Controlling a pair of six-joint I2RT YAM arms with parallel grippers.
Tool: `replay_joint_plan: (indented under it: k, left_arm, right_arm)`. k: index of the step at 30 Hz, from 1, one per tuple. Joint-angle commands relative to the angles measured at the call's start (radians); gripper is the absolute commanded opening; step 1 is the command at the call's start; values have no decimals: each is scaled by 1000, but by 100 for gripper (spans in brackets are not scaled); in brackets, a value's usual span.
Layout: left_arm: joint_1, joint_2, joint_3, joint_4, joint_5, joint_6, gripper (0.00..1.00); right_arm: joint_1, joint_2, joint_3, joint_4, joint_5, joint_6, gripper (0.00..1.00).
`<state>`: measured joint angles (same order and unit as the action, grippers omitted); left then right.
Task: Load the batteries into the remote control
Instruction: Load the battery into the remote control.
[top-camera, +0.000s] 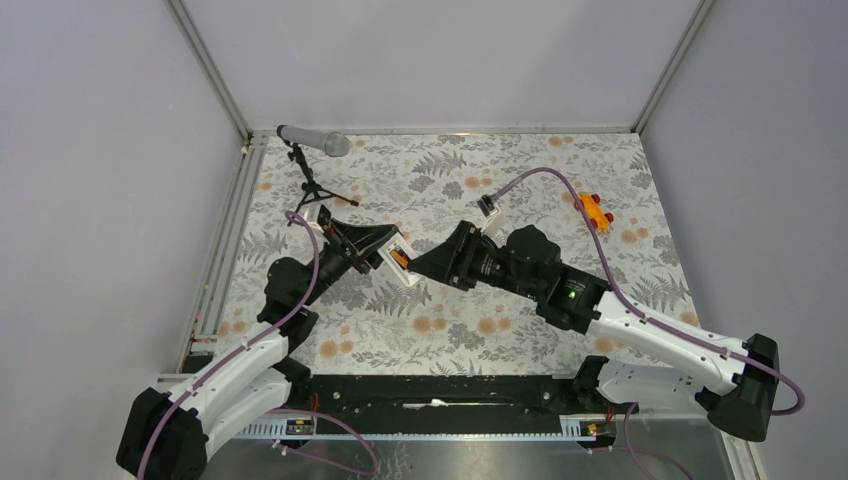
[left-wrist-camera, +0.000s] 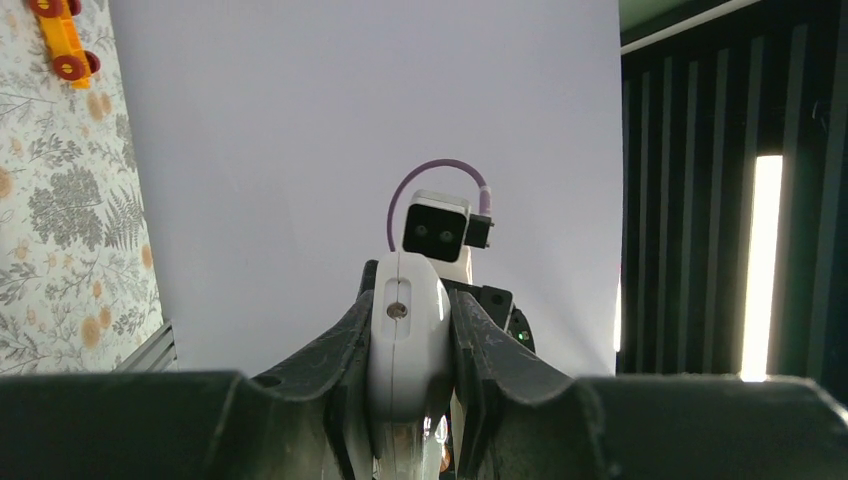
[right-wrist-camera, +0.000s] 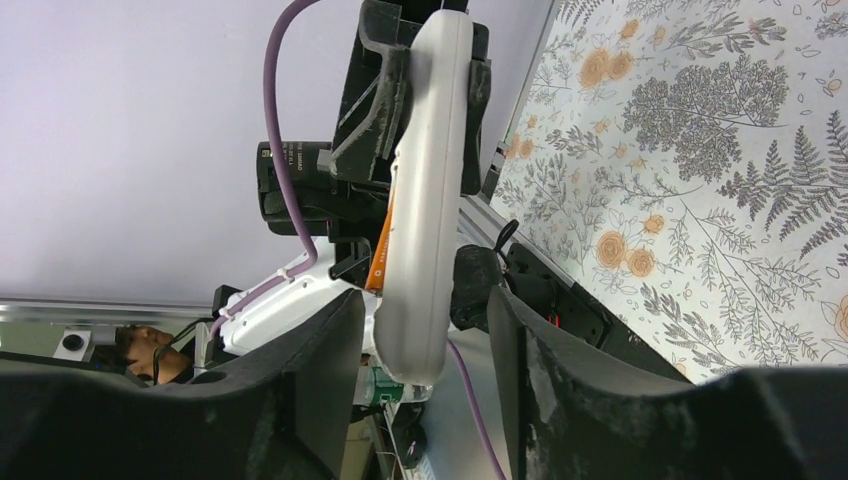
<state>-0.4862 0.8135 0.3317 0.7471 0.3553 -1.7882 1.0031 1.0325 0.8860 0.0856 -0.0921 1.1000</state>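
Note:
My left gripper (top-camera: 372, 245) is shut on the white remote control (top-camera: 397, 261) and holds it above the table's middle. In the left wrist view the remote's rounded end (left-wrist-camera: 405, 335) is clamped between the fingers of the left gripper (left-wrist-camera: 410, 370). An orange battery (top-camera: 398, 259) sits in the remote's compartment and shows as an orange sliver (right-wrist-camera: 383, 235) along the remote (right-wrist-camera: 430, 190). I cannot tell whether a second battery is there. My right gripper (right-wrist-camera: 425, 350) is open, its fingers either side of the remote's free end with gaps. It shows in the top view (top-camera: 425, 264).
An orange toy car (top-camera: 594, 209) with red wheels lies at the back right, and also shows in the left wrist view (left-wrist-camera: 62, 40). A grey microphone (top-camera: 312, 141) on a black tripod stands at the back left. Grey walls enclose the floral table cover (top-camera: 480, 330).

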Motion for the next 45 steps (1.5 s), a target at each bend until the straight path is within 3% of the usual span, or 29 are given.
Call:
replay_joint_plan:
  k: [1, 22, 26, 27, 30, 33, 35, 40, 45]
  left_arm:
    - [0, 2, 14, 136, 6, 19, 0]
    - [-1, 14, 55, 164, 62, 59, 0]
    - [1, 3, 54, 122, 85, 123, 0]
    - [4, -3, 59, 82, 94, 156, 0]
    - [23, -15, 81, -20, 141, 256, 0]
    - [49, -13, 108, -58, 204, 314, 0]
    - [64, -2, 136, -81, 256, 347, 0]
    - [73, 13, 221, -199, 356, 453, 0]
    - [74, 10, 278, -328, 385, 549, 0]
  right_arm:
    - [-8, -6, -1, 86, -5, 11, 54]
    - [-15, 82, 36, 2, -45, 28, 37]
    - [-23, 79, 41, 10, -81, 6, 73]
    - [-26, 74, 45, 22, -92, -8, 78]
    - [-41, 64, 69, 28, -128, -63, 86]
    - [-67, 65, 73, 24, -185, -108, 88]
    - [-88, 73, 70, 26, -246, -121, 85]
    - [-100, 129, 130, -31, -402, -271, 66]
    - [-100, 150, 174, -120, -412, -379, 55]
